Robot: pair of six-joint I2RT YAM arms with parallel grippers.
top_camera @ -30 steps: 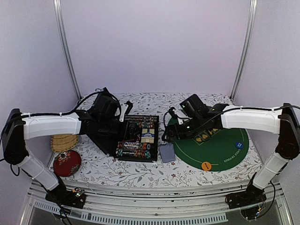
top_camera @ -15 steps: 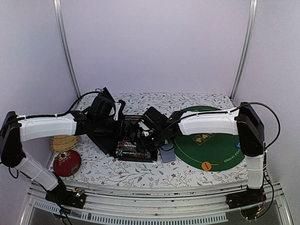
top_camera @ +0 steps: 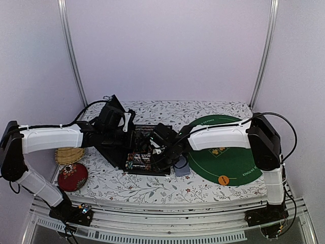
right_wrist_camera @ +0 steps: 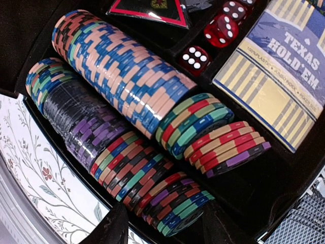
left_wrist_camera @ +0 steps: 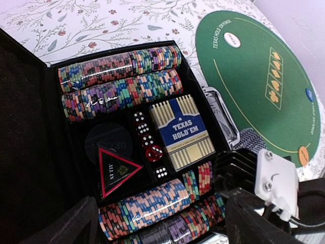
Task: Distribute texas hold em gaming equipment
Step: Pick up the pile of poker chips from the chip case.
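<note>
Rows of striped poker chips [left_wrist_camera: 122, 76] fill the open black case [top_camera: 163, 128]. My right gripper [right_wrist_camera: 170, 226] is low over the case's near row. Its jaws are part closed, with a short stack of chips [right_wrist_camera: 175, 206] between the fingers [right_wrist_camera: 109, 229]. Whether they touch the stack I cannot tell. My left gripper [left_wrist_camera: 162, 231] hangs open wide above the case. The grey-blue card deck [top_camera: 181, 166] lies between the case and the green mat [top_camera: 244, 168]. White [left_wrist_camera: 232, 39], blue [left_wrist_camera: 309, 94] and orange [left_wrist_camera: 303, 155] buttons lie on the mat.
The case also holds a Texas Hold'em card box [left_wrist_camera: 183, 132], dice [left_wrist_camera: 147, 140] and a black triangle [left_wrist_camera: 116, 170]. Its open lid [left_wrist_camera: 25, 152] lies to the left. A wicker stack [top_camera: 68, 154] and a red round cushion [top_camera: 72, 176] sit at the table's left.
My right arm has swung left from above the mat to the case, and its jaws have narrowed. The left arm has barely moved.
</note>
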